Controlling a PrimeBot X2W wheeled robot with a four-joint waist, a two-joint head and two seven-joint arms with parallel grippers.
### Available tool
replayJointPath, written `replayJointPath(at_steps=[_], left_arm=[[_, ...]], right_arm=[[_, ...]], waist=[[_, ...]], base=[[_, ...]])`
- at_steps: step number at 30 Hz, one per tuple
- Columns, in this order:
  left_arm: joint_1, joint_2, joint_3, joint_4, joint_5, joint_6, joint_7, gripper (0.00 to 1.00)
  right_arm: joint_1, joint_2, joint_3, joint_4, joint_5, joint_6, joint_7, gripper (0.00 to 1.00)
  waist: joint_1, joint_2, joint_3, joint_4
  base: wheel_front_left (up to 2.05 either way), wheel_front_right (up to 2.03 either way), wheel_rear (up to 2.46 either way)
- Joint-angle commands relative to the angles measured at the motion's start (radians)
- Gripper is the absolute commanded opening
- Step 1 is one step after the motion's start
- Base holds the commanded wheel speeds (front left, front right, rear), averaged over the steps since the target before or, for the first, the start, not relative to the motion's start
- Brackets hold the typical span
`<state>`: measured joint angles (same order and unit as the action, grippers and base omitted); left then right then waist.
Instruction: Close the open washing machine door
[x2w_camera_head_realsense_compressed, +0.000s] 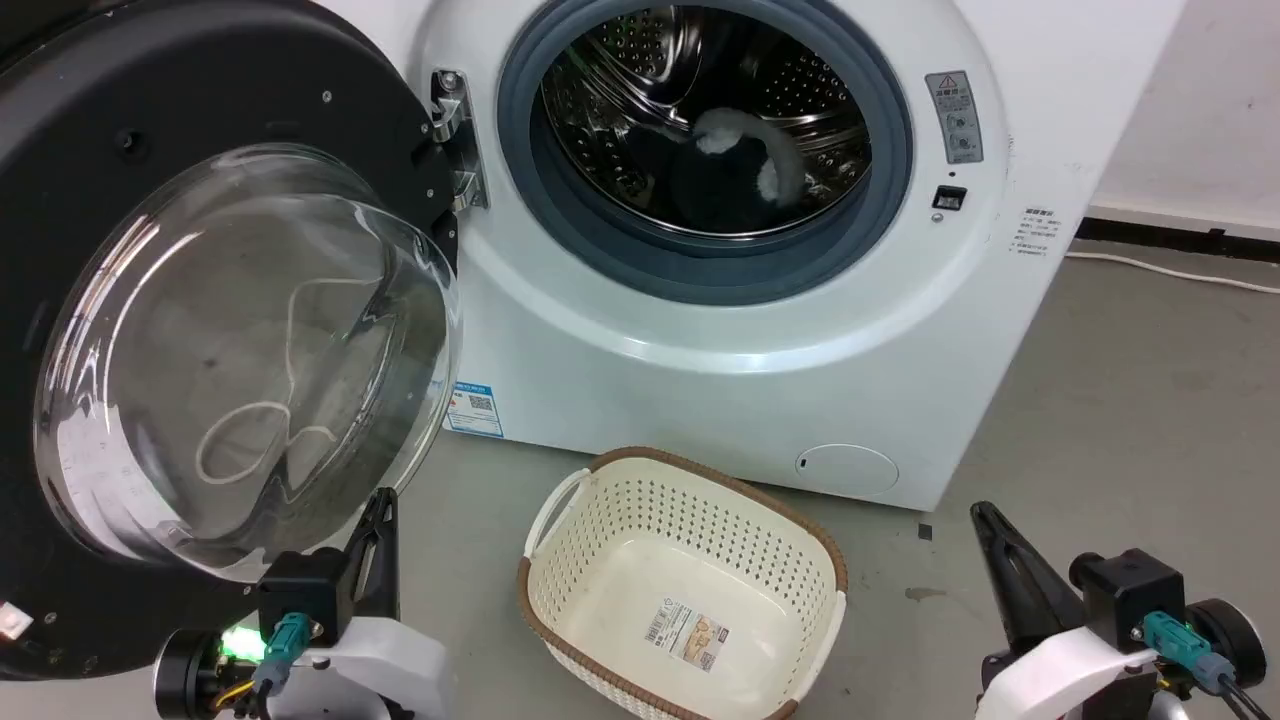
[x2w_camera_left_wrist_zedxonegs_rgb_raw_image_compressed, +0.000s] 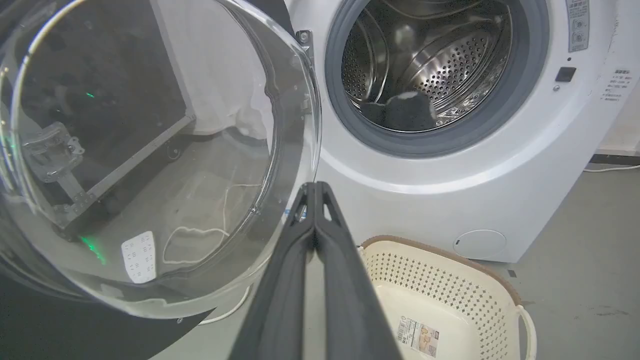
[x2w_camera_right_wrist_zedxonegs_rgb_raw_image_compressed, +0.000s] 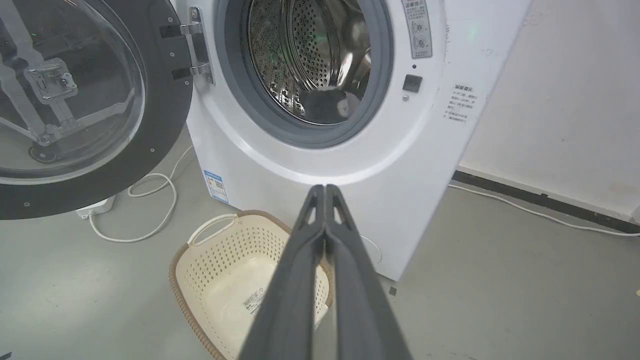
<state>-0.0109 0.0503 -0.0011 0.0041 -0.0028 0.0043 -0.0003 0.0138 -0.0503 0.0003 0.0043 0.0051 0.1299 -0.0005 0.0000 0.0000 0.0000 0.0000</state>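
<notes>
Washing machine door (x2w_camera_head_realsense_compressed: 220, 330) stood swung wide, out to the left of the washing machine (x2w_camera_head_realsense_compressed: 700, 380), inner face and bulging glass bowl turned toward the head camera. Black rim glossy. The door hung from the metal hinge (x2w_camera_head_realsense_compressed: 455, 140) at the left edge of the machine's front.

Left gripper (x2w_camera_head_realsense_compressed: 382, 500) sat low, in front of the machine's left corner, just under the bowl's lower edge. Its fingers (x2w_camera_left_wrist_zedxonegs_rgb_raw_image_compressed: 300, 235) were pressed together with nothing between them. Contact with the glass could not be told.

Drum (x2w_camera_head_realsense_compressed: 700, 130), ringed in grey rubber, was uncovered at the centre of the machine's front. Dark laundry (x2w_camera_head_realsense_compressed: 715, 185) with a pale patch lay inside it.

A cream perforated basket (x2w_camera_head_realsense_compressed: 690, 510) with a brown rim rested on the floor (x2w_camera_head_realsense_compressed: 1120, 430) in front of the machine, a label (x2w_camera_head_realsense_compressed: 687, 632) on its bottom.

Right gripper (x2w_camera_head_realsense_compressed: 985, 512) was in front of the machine's right corner, well apart from the door, fingers (x2w_camera_right_wrist_zedxonegs_rgb_raw_image_compressed: 305, 240) also pressed together, holding nothing.

A white cable (x2w_camera_head_realsense_compressed: 1170, 270) ran along the floor to the right of the machine.
</notes>
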Motion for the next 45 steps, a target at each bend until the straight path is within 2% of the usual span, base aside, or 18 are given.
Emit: replayJointPath(at_steps=[1, 45], left_arm=[[0.011, 0.0, 0.001, -0.004, 0.003, -0.004, 0.0, 0.0], [0.011, 0.0, 0.001, -0.004, 0.003, -0.004, 0.0, 0.0]], right_arm=[[-0.014, 0.0, 0.0, -0.004, -0.005, 0.001, 0.0, 0.0], [-0.014, 0.0, 0.0, -0.004, -0.005, 0.001, 0.0, 0.0]], waist=[[0.0, 0.0, 0.0, 0.0], [0.0, 0.0, 0.0, 0.0]], base=[[0.0, 0.0, 0.0], [0.0, 0.0, 0.0]])
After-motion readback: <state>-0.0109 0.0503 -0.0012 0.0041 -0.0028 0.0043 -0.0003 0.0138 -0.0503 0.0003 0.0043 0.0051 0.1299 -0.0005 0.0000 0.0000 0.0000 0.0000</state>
